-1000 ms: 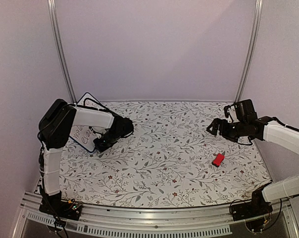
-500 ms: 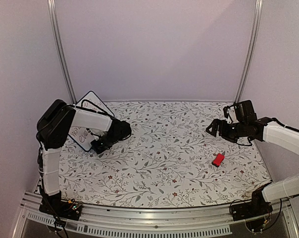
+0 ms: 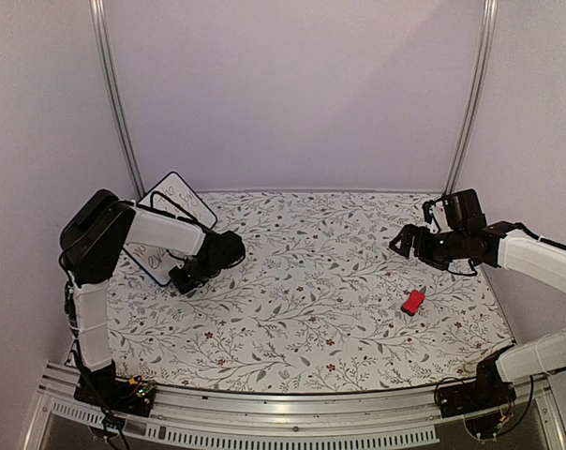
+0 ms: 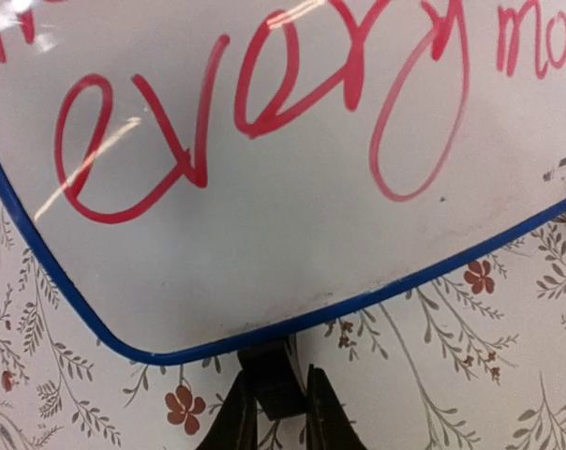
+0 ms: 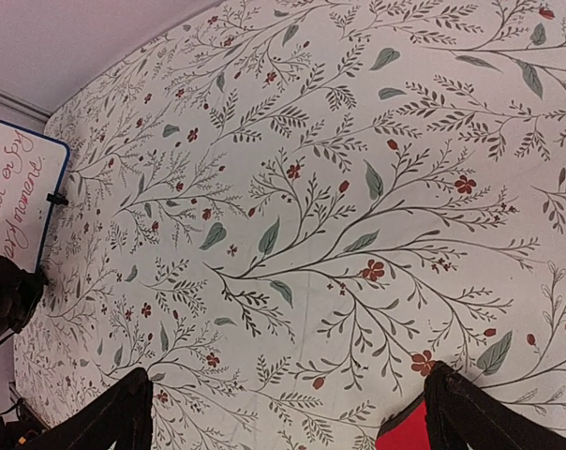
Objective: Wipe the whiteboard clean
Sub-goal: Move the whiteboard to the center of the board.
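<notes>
My left claw [image 4: 281,414] clamps the blue-framed white whiteboard [image 4: 264,234] at the left edge of the floral surface [image 3: 302,281]; right claw [image 3: 403,243] gapes empty.

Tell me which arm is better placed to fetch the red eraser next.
Right. The right gripper hangs with jaws open close by the red eraser, on its own side. The left gripper is shut on the whiteboard, whose red writing is unwiped, at the far left.

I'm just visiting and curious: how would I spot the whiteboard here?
On the flowered tablecloth, look to the far left corner, where the left gripper grips the whiteboard by its lower edge. It is the only white panel, blue-framed with red handwriting, unlike the small red block on the right.
</notes>
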`<control>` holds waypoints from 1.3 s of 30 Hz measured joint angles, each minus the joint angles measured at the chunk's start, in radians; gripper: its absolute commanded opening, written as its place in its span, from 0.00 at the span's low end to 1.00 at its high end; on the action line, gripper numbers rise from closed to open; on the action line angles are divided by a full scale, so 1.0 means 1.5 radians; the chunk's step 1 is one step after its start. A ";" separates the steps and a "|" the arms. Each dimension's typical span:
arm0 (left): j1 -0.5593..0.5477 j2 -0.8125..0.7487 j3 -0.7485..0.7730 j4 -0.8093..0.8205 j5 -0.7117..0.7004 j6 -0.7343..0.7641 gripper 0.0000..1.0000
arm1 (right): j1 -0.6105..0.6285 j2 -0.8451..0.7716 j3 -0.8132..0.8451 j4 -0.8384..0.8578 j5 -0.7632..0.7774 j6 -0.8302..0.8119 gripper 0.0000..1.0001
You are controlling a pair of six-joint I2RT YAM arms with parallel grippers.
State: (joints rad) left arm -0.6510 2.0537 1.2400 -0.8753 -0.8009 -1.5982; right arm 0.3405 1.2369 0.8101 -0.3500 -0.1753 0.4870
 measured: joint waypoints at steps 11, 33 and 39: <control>-0.021 -0.023 -0.043 0.075 -0.019 0.043 0.08 | 0.001 0.000 0.000 0.000 -0.002 0.005 0.99; -0.157 -0.029 -0.060 0.224 -0.025 0.164 0.07 | 0.006 0.000 -0.003 0.001 -0.002 0.010 0.99; -0.195 -0.029 -0.064 0.301 -0.014 0.239 0.06 | 0.009 0.000 -0.004 0.002 -0.002 0.010 0.99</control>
State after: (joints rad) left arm -0.9428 2.0102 1.1446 -0.4244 -0.8215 -1.2400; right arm 0.3534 1.2369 0.8047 -0.3477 -0.1787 0.5026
